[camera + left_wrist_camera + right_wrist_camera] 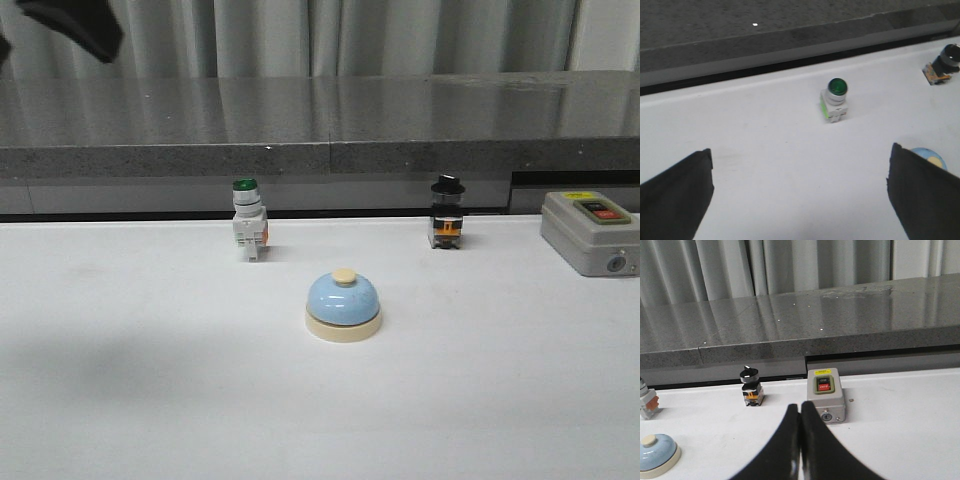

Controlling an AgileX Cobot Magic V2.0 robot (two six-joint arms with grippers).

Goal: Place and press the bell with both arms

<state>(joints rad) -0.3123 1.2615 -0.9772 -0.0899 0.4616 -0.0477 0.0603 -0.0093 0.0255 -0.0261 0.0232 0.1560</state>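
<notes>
- The bell (343,305) stands upright on the white table (150,400), near the middle of the front view, its light-blue dome on a cream base and its cream button on top; nothing touches it.
- Behind it and to the left stands a green-capped push-button switch (247,220), upright and well apart from the bell.
- Behind it and to the right stands a black-knobbed selector switch (447,213), also upright, near the table's far edge.
- At the far right of the table lies a grey control box (588,230) with a red and a dark button on its top face.
- Beyond the table runs a grey speckled ledge (320,125), with pale curtains (400,35) behind it.
- The left claw (800,197) is spread wide, its two dark fingers (675,200) at either side of the left wrist view, holding nothing; the green-capped switch sits between them farther off, and the bell's edge peeks out beside one finger.
- Of the left arm (75,25), the front view shows only a dark piece in the upper left corner, high above the table.
- The right claw (800,440) is pressed together, its tapered fingers meeting in a thin seam with nothing between them; the grey box lies just beyond the tips and the bell sits off to one side.
</notes>
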